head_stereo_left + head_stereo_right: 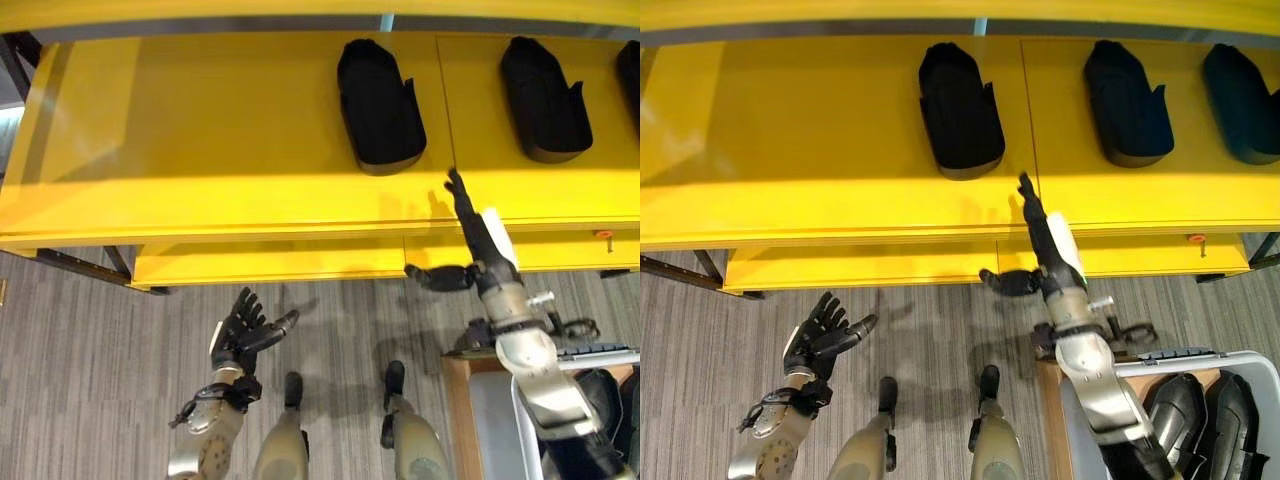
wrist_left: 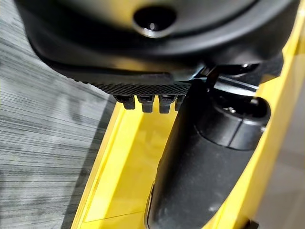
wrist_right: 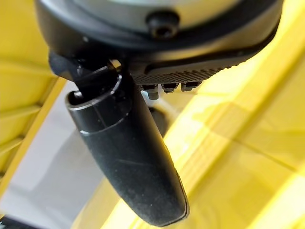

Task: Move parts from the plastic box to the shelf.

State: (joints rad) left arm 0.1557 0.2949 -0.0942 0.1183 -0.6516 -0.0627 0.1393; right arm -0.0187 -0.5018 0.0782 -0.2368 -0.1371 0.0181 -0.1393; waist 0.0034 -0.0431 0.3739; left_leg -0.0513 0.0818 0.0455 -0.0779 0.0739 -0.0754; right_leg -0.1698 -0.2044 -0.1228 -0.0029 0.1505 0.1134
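Three black moulded parts lie on the yellow shelf (image 1: 820, 130): one (image 1: 958, 108) near the middle, a second (image 1: 1126, 104) to its right, a third (image 1: 1243, 104) at the far right. My right hand (image 1: 1043, 240) is open, fingers straight, reaching up over the shelf's front edge between the first two parts and holding nothing. More black parts (image 1: 1200, 415) lie in the grey plastic box (image 1: 1268, 375) at the lower right. My left hand (image 1: 820, 338) hangs open over the floor, low on the left, empty.
A lower yellow shelf board (image 1: 860, 268) juts out beneath the top one. The shelf's left half is bare. The box rests on a wooden stand (image 1: 462, 400). Grey striped floor (image 1: 940, 330) lies in front of the shelf.
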